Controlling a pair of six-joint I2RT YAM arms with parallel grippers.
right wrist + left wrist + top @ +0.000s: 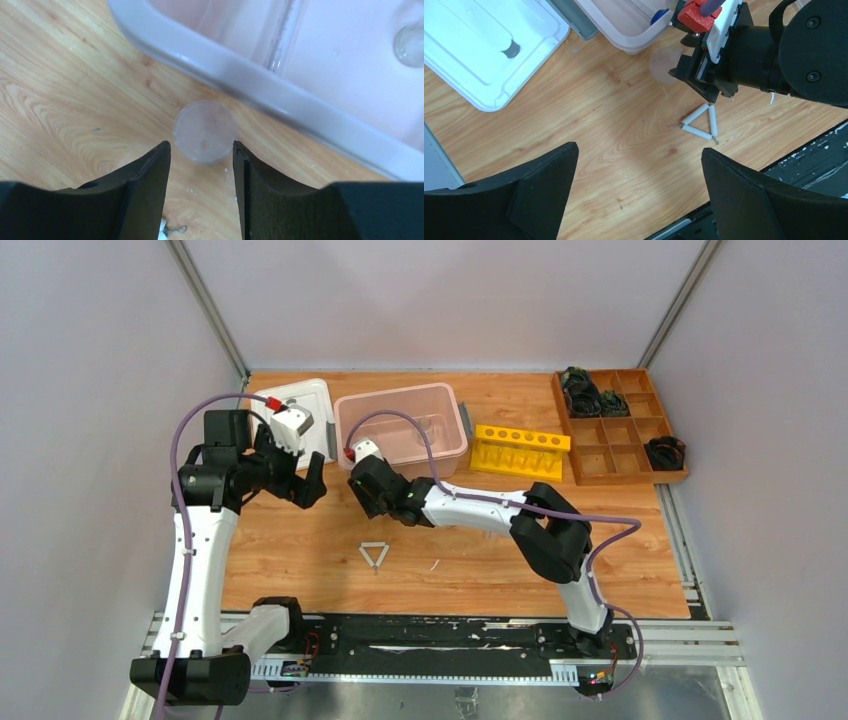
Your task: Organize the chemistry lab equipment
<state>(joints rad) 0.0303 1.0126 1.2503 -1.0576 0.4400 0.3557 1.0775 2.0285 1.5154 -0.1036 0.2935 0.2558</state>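
pickup step, i judge: right gripper point(201, 145), half open and empty, hovers above the small clear round dish point(205, 131) lying just beside the pink tub's point(250, 85) near wall; next, lower, straddle, close. left gripper point(639, 150) gapes empty.

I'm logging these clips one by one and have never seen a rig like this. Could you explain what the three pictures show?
Two robot arms, the left arm and the right arm, are bolted at the near edge of a wooden table. The overhead picture shows both. The other two come from a camera on each wrist, looking past that arm's own claw.

On the table are a white triangle frame, a clear bin, a white tray, a yellow rack and a wooden divided box.

The left claw is open and empty. The right claw is open, its fingers hovering above a small clear round dish beside the bin. Neither claw holds anything.
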